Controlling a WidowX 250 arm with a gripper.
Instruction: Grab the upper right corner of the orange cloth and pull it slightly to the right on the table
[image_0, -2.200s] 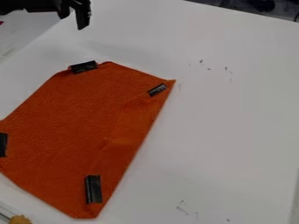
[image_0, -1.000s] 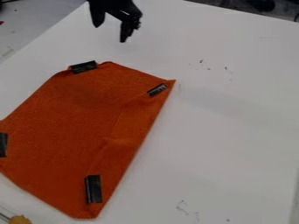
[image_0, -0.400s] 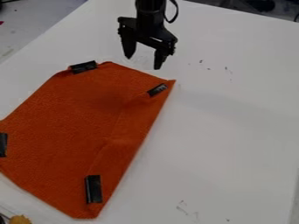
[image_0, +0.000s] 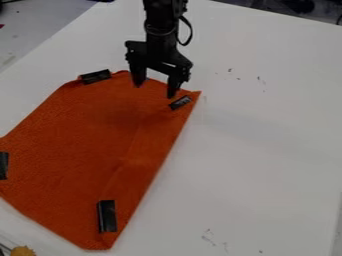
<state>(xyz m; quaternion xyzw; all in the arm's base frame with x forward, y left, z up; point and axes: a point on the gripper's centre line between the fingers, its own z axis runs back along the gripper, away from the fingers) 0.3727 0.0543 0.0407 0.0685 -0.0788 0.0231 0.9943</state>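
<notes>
The single fixed camera stands above the white tabletop (image_0: 267, 150) and looks down at a slant, facing the side from which the black robot arm (image_0: 160, 27) comes in at the top edge. The tabletop sits askew: its far edge slopes down toward the right, with dark floor (image_0: 260, 4) beyond, and another edge cuts diagonally across the upper left. The camera is near enough for the orange cloth (image_0: 80, 135) to spread over much of the left half, cropped at the left border.
</notes>
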